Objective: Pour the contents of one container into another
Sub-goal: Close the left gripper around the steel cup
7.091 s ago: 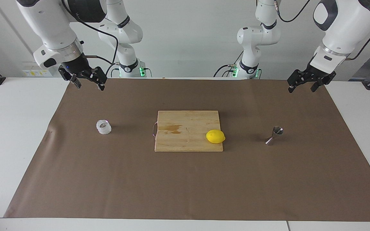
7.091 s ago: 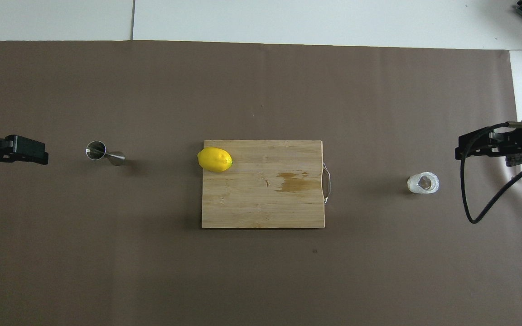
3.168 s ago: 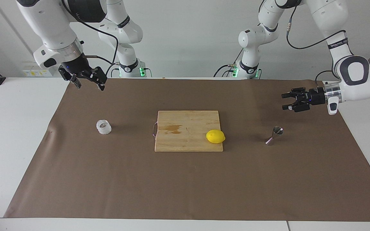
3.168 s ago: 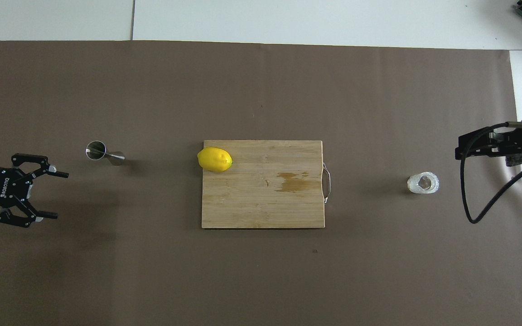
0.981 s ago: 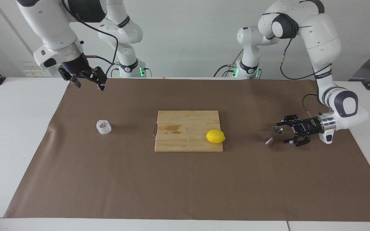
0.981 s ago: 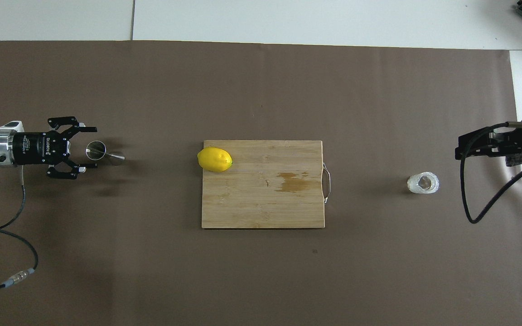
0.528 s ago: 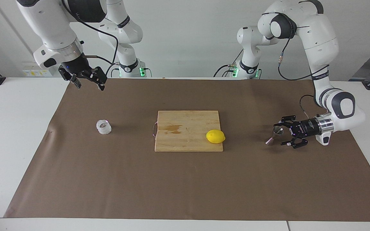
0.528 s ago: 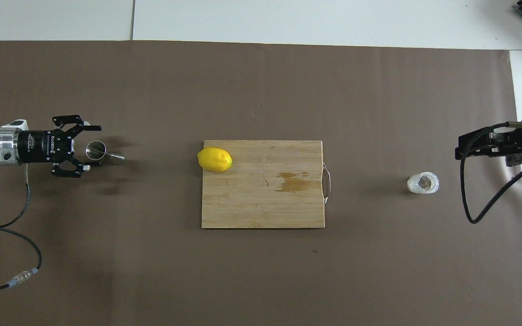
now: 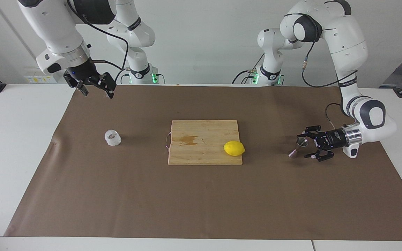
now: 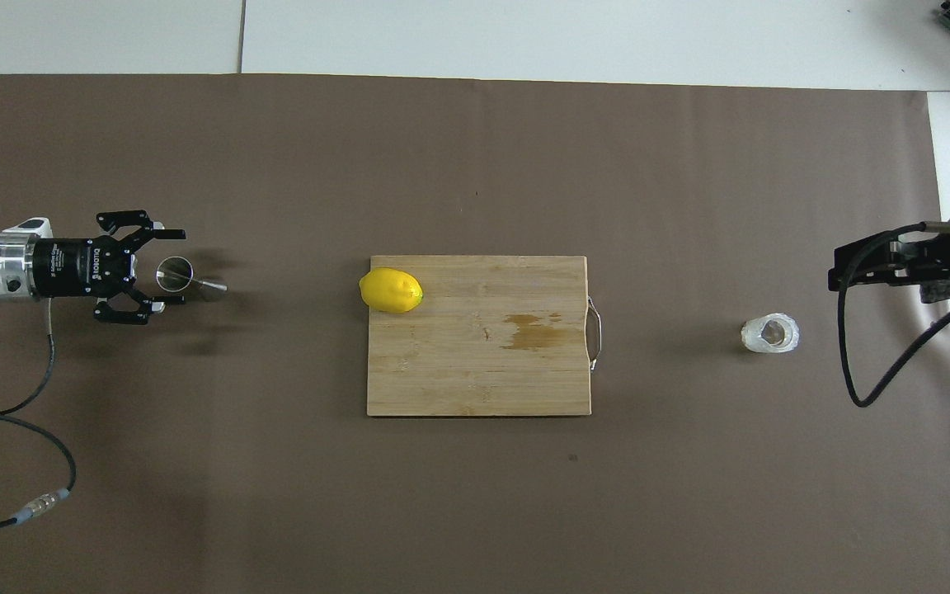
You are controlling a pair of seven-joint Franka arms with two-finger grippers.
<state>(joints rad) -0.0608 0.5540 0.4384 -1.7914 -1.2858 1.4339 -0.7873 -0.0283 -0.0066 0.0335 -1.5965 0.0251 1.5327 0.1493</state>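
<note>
The steel hourglass jigger point(image 9: 299, 146) point(image 10: 175, 275) stands upright on the brown mat toward the left arm's end of the table. My left gripper point(image 9: 304, 145) point(image 10: 182, 268) lies level and low over the mat, open, one finger on each side of the jigger's upper cone and neither pressed on it. The clear ribbed glass cup point(image 9: 112, 138) point(image 10: 770, 333) stands alone toward the right arm's end. My right gripper point(image 9: 95, 91) point(image 10: 836, 277) waits raised and open over the mat's edge near its base, holding nothing.
A wooden cutting board point(image 9: 201, 153) point(image 10: 483, 379) with a metal handle and a damp stain lies mid-mat between the two vessels. A yellow lemon point(image 9: 234, 148) point(image 10: 391, 290) rests on the board's corner toward the jigger. A black cable point(image 10: 854, 363) hangs from the right arm.
The left gripper has come down and slid sideways until its open fingers straddle the jigger; in the last half second it barely moved. The right arm, cup and jigger have stayed put.
</note>
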